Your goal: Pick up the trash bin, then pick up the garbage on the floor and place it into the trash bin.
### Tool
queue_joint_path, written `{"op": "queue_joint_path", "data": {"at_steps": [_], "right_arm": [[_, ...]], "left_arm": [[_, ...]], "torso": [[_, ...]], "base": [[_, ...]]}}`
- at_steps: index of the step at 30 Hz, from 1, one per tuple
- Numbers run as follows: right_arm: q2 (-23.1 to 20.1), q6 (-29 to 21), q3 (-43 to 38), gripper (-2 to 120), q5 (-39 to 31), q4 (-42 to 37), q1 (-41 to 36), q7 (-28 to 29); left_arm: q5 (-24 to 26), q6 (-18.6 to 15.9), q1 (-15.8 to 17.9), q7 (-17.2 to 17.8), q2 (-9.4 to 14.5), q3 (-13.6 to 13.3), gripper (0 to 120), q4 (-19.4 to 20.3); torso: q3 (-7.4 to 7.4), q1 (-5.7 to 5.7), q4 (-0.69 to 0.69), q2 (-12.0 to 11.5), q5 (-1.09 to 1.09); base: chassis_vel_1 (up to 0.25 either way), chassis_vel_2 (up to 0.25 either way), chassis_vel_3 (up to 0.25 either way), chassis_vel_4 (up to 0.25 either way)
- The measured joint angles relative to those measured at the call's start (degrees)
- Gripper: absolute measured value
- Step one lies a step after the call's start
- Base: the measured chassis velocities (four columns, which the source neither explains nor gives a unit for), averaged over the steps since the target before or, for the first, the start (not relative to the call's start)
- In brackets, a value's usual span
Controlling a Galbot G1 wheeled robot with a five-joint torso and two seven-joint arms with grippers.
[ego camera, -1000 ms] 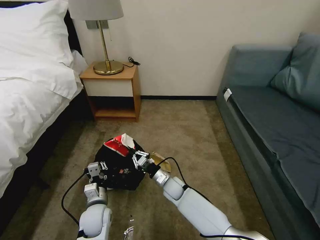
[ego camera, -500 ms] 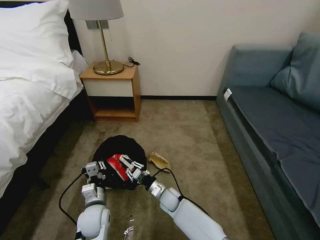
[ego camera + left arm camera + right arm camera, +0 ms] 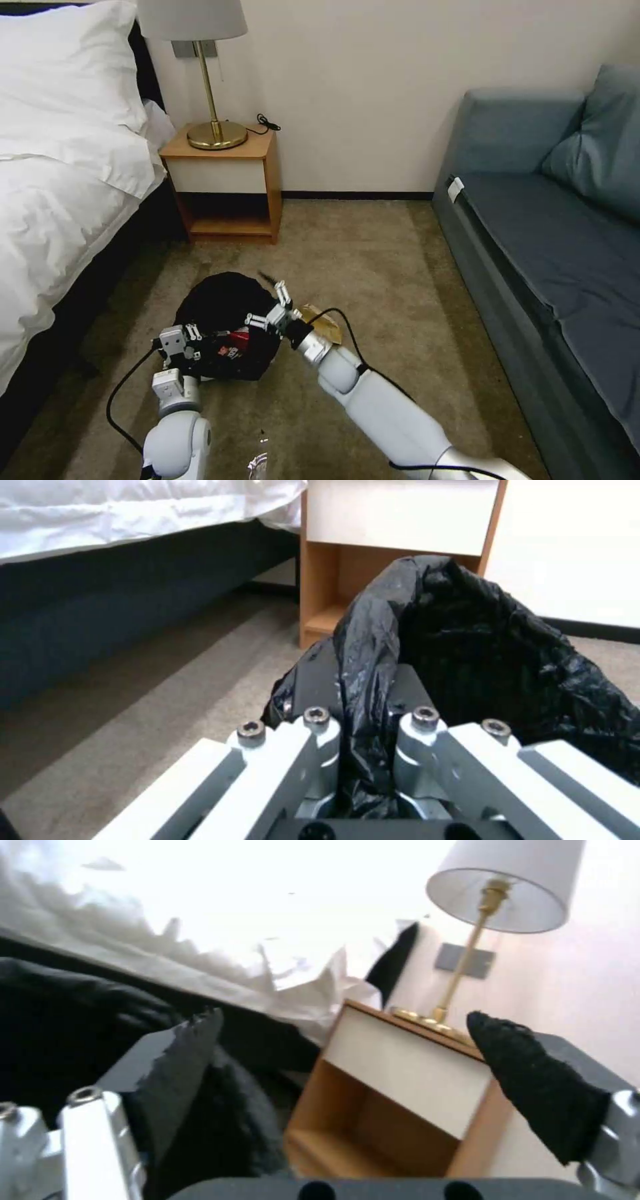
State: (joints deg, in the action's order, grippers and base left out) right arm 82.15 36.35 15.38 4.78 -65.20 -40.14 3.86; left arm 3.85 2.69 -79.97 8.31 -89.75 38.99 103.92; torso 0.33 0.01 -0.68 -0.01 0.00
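While I am leaning over the tan carpet [image 3: 400, 267], I am taking the wooden nightstand [image 3: 223, 180] against the far wall as my marker. To its left the bed [image 3: 60, 173] with white linen and a dark base is running along the room's side. On the nightstand's top a brass lamp [image 3: 212, 87] is standing with a black cord beside it.

On the carpet in front of the nightstand and nearer to me, the trash bin [image 3: 223, 320] is sitting with its black bag liner spreading over the rim. A red-and-white packet [image 3: 235, 341] is lying inside it, on my side of the opening. My left gripper [image 3: 179, 339] is clamped on the bin's left edge; in the left wrist view its fingers [image 3: 320, 725] are pinching a fold of the black liner between them.

My right gripper [image 3: 272, 308] is hovering at the bin's right rim with its jaws spread wide and holding nothing; the right wrist view is showing the two dark pads [image 3: 533, 1080] well apart with the nightstand between them. Just to the right of that gripper a gold-brown snack wrapper [image 3: 325, 325] is lying on the carpet, partly behind my wrist.

Far to the right of the nightstand a blue-grey sofa [image 3: 553, 240] is lining the room's other side.
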Motion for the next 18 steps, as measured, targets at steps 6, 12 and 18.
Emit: {"op": "queue_joint_path", "data": {"at_steps": [6,12,18], "right_arm": [[-2.2,-0.8,-3.6,99,-1.0,-2.4,-0.9,0.1],[-4.6,-1.6,-8.5,100,-0.9,-4.1,-4.7,0.0],[-6.7,-3.0,-12.0,100,-1.6,-1.1,-5.1,-1.4]], "left_arm": [[1.0,-0.2,0.2,-0.3,0.8,1.1,6,0.8],[1.4,-0.3,-1.9,-0.4,1.0,1.9,6,3.3],[1.2,0.7,-5.0,-0.6,0.6,2.1,6,6.4]], "torso": [[-0.01,0.00,-0.01,0.0,0.01],[-0.01,0.00,-0.01,0.0,0.00],[-0.01,0.00,-0.02,0.0,0.01]], "base": [[0.000,0.000,0.000,0.000],[0.000,0.000,0.000,0.000],[0.000,0.000,0.000,0.000]]}}
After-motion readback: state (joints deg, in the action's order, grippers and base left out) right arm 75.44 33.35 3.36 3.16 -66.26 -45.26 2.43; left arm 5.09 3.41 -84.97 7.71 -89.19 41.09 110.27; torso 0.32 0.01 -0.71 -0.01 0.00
